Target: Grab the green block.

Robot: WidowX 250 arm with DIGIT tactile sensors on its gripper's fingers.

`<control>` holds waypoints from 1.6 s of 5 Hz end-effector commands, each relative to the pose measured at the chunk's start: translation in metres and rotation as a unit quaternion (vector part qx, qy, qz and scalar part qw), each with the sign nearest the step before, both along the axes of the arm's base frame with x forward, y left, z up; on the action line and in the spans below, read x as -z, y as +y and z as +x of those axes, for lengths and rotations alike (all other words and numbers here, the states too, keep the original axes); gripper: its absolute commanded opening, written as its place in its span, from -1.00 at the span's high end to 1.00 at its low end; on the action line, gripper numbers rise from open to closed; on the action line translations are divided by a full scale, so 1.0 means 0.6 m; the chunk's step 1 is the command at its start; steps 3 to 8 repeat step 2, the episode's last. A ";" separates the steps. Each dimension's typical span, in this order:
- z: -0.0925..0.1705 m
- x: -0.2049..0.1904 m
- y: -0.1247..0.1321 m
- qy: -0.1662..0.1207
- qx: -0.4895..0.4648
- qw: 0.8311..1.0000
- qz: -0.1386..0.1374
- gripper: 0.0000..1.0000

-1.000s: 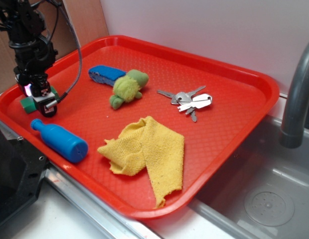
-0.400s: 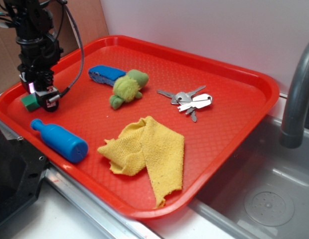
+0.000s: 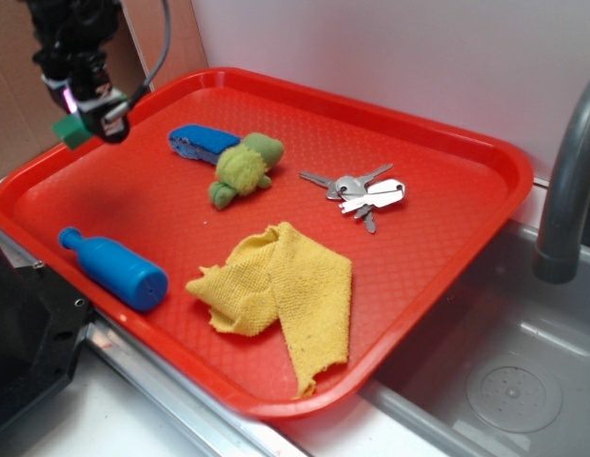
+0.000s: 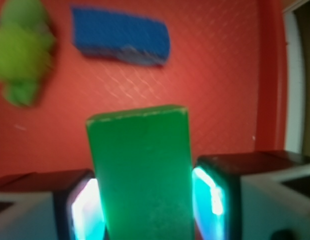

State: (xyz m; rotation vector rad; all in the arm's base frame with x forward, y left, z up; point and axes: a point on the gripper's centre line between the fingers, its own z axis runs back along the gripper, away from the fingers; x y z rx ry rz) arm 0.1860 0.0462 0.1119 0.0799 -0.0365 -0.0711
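The claw point(image 3: 86, 116) hangs above the far left corner of the red tray point(image 3: 485, 152), clamped on the green block point(image 3: 72, 130), which pokes out to its left in the exterior view and is clear of the tray floor. In the wrist view the block point(image 4: 141, 172) stands upright between the two lit pads point(image 4: 85, 210), both touching its sides, with most of its length sticking out beyond them. The grab looks made, so doing this step well now probably means keeping the squeeze firm and avoiding any jerk that could let the smooth bar slip or swing. Below and in front of the claw lies the blue bottle point(image 3: 114, 269); to its right are the blue sponge point(image 3: 202, 145) and the green plush toy point(image 3: 244, 168), then the yellow cloth point(image 3: 281, 290) and, furthest right, the keys point(image 3: 357, 194), all well apart from the claw.
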 end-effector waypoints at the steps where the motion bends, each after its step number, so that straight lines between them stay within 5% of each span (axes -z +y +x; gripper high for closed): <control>1: 0.010 -0.125 -0.095 -0.029 -0.056 0.998 -0.012 1.00; 8: -0.012 -0.122 -0.085 -0.034 -0.086 0.996 0.003 1.00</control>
